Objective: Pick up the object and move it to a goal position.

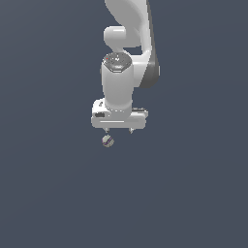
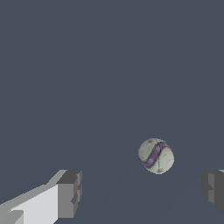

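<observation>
Exterior view: the arm (image 1: 127, 53) hangs down over the grey surface (image 1: 48, 193), and the end effector (image 1: 118, 131) points straight down with its fingers spread wide, holding nothing. The ball (image 1: 108, 141) lies just beyond the fingertips, toward seven o'clock from the end effector. Wrist view: the ball (image 2: 155, 155) sits beyond the two fingertips (image 2: 70, 192), closer to the right one, touching neither.

- We see the claw (image 1: 118, 131) spread wide, nothing lodged between its fingers (image 2: 70, 192).
- Only the ball (image 2: 156, 155) lies near, apart from both fingers.
- Open room surrounds the claw.
</observation>
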You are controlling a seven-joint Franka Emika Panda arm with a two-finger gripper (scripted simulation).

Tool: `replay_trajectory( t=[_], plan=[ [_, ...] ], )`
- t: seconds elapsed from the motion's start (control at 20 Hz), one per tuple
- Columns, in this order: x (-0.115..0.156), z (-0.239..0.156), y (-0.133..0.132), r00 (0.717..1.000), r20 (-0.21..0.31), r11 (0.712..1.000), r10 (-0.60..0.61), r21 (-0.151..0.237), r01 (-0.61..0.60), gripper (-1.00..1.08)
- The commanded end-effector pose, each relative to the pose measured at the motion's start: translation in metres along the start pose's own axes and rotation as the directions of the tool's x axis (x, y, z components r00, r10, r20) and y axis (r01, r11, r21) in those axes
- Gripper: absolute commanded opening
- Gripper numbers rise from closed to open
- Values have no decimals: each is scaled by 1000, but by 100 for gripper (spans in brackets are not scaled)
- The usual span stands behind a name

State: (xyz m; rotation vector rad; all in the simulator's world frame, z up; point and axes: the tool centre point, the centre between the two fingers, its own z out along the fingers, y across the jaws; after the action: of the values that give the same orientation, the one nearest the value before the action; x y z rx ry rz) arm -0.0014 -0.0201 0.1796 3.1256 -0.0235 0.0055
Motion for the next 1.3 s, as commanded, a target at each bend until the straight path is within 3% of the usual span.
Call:
replay_trajectory(
  t=[0.0, 0.7, 1.25],
  plan=[
    [0, 0, 0, 1000, 0, 1000, 0, 0, 0, 100],
    [-1, -10, 5, 999, -7, 999, -37, -7, 37, 100],
    [-6, 13, 16, 992, -2, 992, 125, 6, -125, 100]
  ],
)
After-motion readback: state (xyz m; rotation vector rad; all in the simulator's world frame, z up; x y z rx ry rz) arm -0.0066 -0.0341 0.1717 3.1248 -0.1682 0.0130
